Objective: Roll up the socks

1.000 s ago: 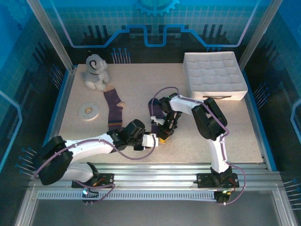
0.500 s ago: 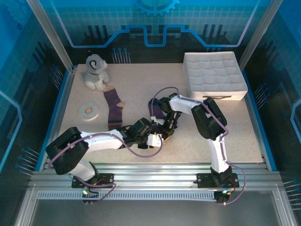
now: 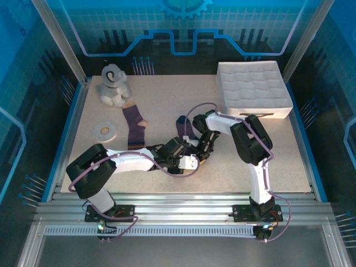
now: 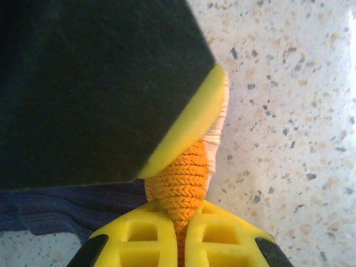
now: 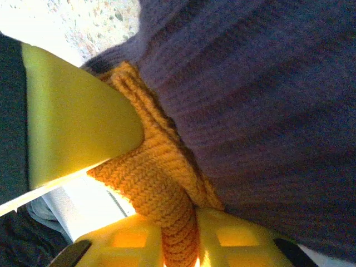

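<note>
Orange cuff of sock pinched twice: left pincer clamped tight, right pincer narrow around it.

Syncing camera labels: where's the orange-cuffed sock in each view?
Top external: sock mid-table, between the two arms.
Left wrist: its orange cuff bottom centre, pinched by the left gripper.
Right wrist: purple body upper right, cuff lower left.
Shared landmark: speckled table.

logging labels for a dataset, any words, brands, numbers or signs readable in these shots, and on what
None. No lettering, number or brand mark can be read on the socks, the tray, the toy dog or the ring.
The back wall has a gear outline and line patterns, no text.
</note>
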`<control>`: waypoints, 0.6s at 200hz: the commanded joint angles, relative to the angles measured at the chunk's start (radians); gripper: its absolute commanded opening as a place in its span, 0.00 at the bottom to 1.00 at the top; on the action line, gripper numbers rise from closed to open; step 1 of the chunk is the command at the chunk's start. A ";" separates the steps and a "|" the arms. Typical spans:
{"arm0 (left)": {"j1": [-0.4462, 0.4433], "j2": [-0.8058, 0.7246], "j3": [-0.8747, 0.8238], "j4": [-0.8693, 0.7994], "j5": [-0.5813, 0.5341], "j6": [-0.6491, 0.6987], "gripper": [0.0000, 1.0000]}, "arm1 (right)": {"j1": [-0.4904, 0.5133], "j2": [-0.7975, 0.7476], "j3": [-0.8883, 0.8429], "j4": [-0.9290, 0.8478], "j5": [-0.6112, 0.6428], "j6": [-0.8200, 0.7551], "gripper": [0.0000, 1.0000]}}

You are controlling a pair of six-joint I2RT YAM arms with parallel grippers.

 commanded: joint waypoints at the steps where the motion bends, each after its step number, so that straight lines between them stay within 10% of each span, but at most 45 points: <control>1: -0.011 0.003 0.042 -0.156 0.020 -0.120 0.00 | -0.038 -0.037 -0.046 0.055 0.038 0.015 0.21; 120: -0.005 0.096 0.091 -0.209 0.255 -0.562 0.00 | -0.117 -0.387 -0.345 0.345 -0.002 0.113 0.26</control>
